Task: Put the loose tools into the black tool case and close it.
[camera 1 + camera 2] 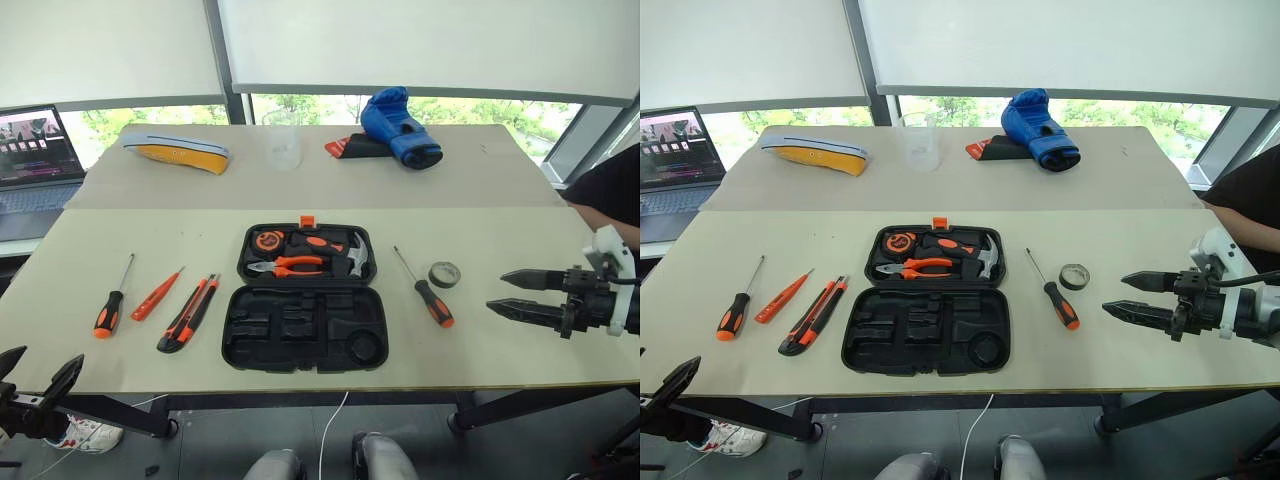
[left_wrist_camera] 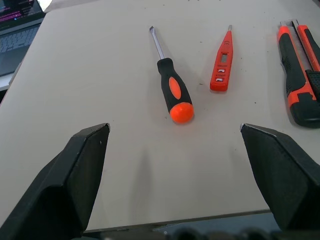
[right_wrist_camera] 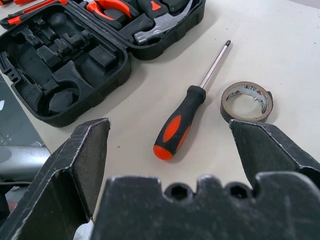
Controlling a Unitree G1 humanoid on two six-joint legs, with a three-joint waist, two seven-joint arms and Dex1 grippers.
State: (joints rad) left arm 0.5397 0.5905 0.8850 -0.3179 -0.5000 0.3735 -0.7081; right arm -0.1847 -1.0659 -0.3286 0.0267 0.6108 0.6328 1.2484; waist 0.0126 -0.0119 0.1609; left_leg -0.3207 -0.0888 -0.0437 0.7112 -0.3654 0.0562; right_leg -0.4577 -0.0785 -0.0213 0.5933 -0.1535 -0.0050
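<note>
The black tool case (image 1: 305, 328) lies open in the middle of the near table, pliers, hammer and tape measure in its far half. Left of it lie an orange-and-black screwdriver (image 1: 110, 305), a slim orange screwdriver (image 1: 156, 294) and a utility knife (image 1: 188, 314). Right of it lie another screwdriver (image 1: 428, 292) and a dark tape roll (image 1: 444, 274). My right gripper (image 1: 510, 291) hovers open, empty, right of the tape roll. My left gripper (image 1: 40, 372) is open and empty off the table's near left corner, facing the left screwdriver (image 2: 172, 90).
On the far table sit a blue boxing glove (image 1: 400, 126), a clear cup (image 1: 283, 140) and a yellow-grey object (image 1: 177, 151). A laptop (image 1: 35, 160) stands at far left. A person's dark sleeve (image 1: 610, 195) shows at the right edge.
</note>
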